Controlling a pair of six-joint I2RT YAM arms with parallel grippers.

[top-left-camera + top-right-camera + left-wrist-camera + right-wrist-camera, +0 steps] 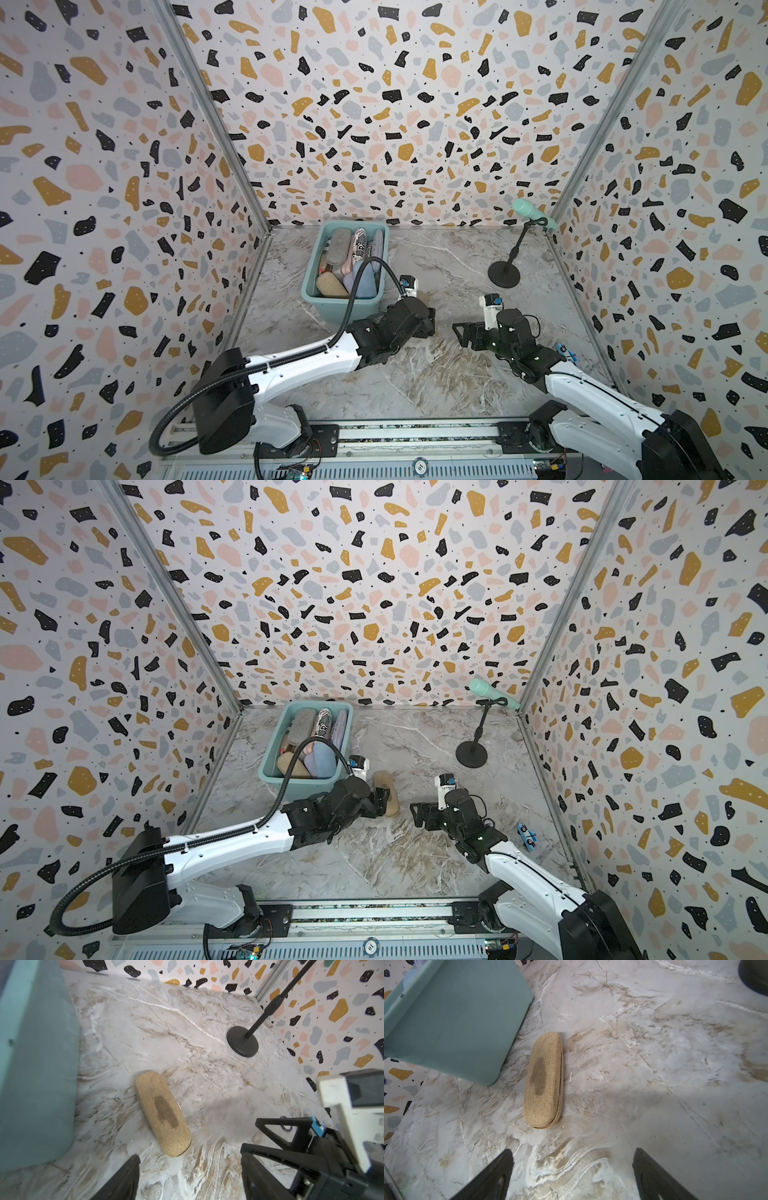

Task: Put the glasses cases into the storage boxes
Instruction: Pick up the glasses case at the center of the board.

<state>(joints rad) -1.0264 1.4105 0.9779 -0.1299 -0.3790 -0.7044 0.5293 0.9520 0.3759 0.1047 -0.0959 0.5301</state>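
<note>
- Tan case (387, 785) lies flat on the table (415, 746), just right of the tub's (311, 789) near corner.
- Other cases (303, 725) fill the tub at far left.
- Left gripper (380, 802): jaws wide, empty, at the tan case's left side.
- Right gripper (572, 1153): jaws wide, empty, right of it, apart.

Top views high, looking down; wrist views close, sharing tan case (163, 1113) (544, 1080).
</note>
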